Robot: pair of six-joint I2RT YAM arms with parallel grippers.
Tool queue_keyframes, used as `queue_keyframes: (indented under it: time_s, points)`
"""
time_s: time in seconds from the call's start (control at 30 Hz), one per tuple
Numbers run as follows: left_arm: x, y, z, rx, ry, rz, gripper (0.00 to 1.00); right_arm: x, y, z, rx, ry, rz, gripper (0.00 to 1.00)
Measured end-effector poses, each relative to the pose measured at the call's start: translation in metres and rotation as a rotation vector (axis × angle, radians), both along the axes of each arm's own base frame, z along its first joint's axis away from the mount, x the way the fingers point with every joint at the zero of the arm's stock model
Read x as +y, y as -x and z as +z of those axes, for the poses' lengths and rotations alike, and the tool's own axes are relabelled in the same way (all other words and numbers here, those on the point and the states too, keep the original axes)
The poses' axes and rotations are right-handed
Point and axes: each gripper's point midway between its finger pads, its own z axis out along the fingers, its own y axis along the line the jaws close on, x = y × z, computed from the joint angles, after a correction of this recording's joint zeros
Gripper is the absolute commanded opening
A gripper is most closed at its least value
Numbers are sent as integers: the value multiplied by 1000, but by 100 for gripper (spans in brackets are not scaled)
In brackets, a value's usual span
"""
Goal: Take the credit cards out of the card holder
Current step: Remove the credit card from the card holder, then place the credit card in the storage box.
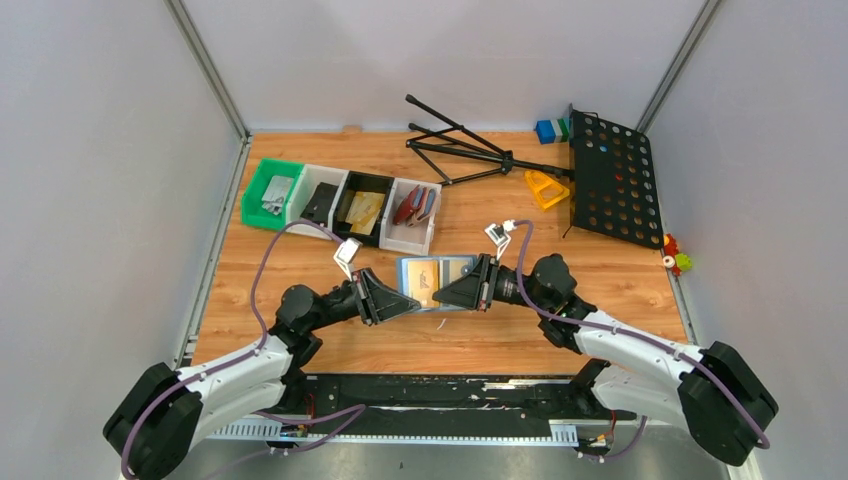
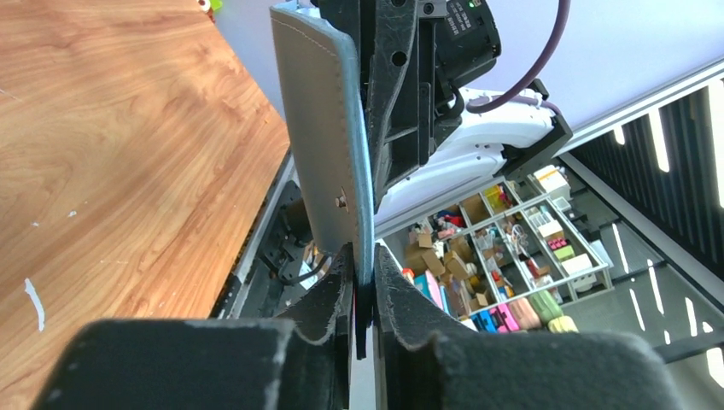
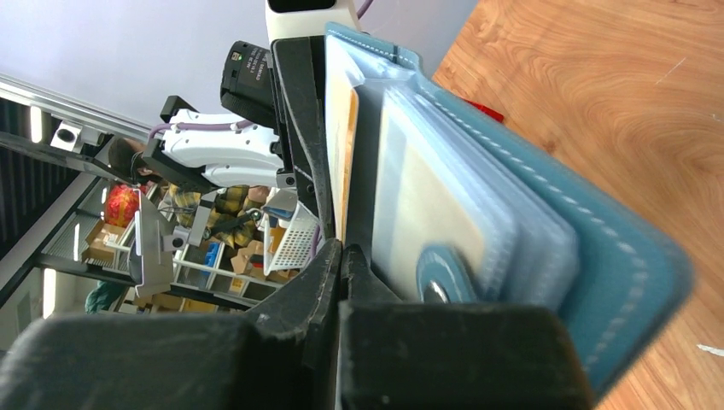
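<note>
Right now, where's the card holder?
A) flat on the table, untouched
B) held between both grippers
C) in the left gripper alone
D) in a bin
B: the left gripper and right gripper each pinch the open card holder, the left at its lower edge and the right near its middle.

The fingers (image 1: 402,302) hide part of the card holder's (image 1: 437,275) edges.

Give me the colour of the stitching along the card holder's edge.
White, on the blue card holder; clearest in the right wrist view.
</note>
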Motion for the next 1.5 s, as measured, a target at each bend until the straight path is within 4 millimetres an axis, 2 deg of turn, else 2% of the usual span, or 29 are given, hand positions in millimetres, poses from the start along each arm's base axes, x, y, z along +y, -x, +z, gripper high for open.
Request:
queue_keyframes:
  time_s: [0.13,0.17,0.27,0.3,0.6,0.83,1.03,1.17,1.5]
  points:
    - [2,-1,-2,4,2,14,23,-5,0,-1,0,2,-18,0]
    - [2,-1,-1,3,3,18,20,-6,-1,-2,0,5,-23,0]
    - [2,-3,-1,7,4,24,1,-7,-2,-4,5,14,-30,0]
    - [2,-3,-2,8,1,26,0,-7,-2,-5,6,18,-31,0]
    - [6,-4,-11,29,-5,57,0,-13,-2,-13,-2,59,-64,0]
    - [9,-4,-10,33,-6,78,0,-17,-4,-18,-1,75,-89,0]
    - [13,-8,-17,57,-33,107,0,-28,-6,-27,2,112,-138,0]
    - [17,-13,-31,84,-87,144,0,-39,-7,-38,7,153,-183,0]
    - [33,-26,-91,216,-347,238,0,-59,-14,-58,-24,296,-277,0]
